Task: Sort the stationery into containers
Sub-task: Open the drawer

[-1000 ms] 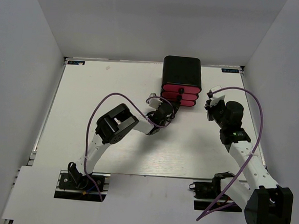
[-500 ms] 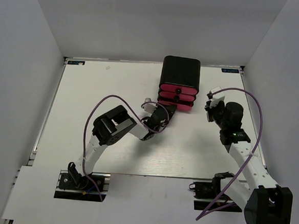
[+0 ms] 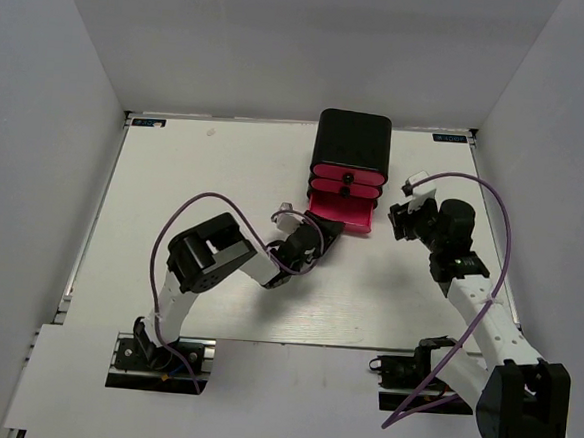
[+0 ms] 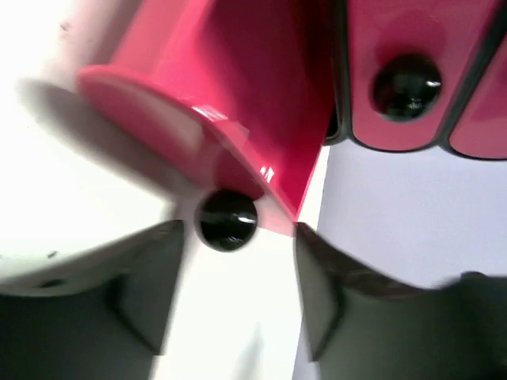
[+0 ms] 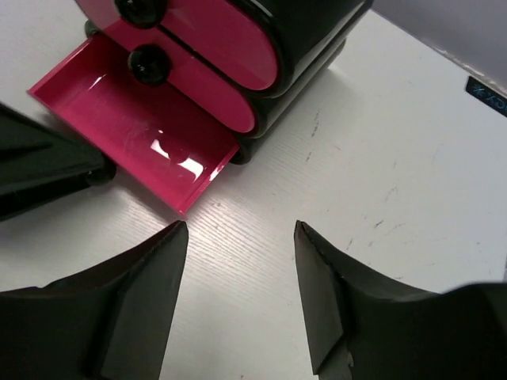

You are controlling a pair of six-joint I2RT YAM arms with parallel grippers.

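The small black rounded cabinet of three pink drawers stands at the white worktop's far edge, right of centre, with the bottom drawer jutting nearward. The left gripper straddles its black round knob, fingers spread wider than it. The right gripper hovers beside the cabinet's right side, spread and empty.

Black cabinet with bottom pink drawer pulled out, upper drawers shut.

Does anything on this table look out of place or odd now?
Only the bottom pink drawer: it sticks out of the black cabinet while the two above sit shut. The left gripper is at its knob, so it seems deliberate.
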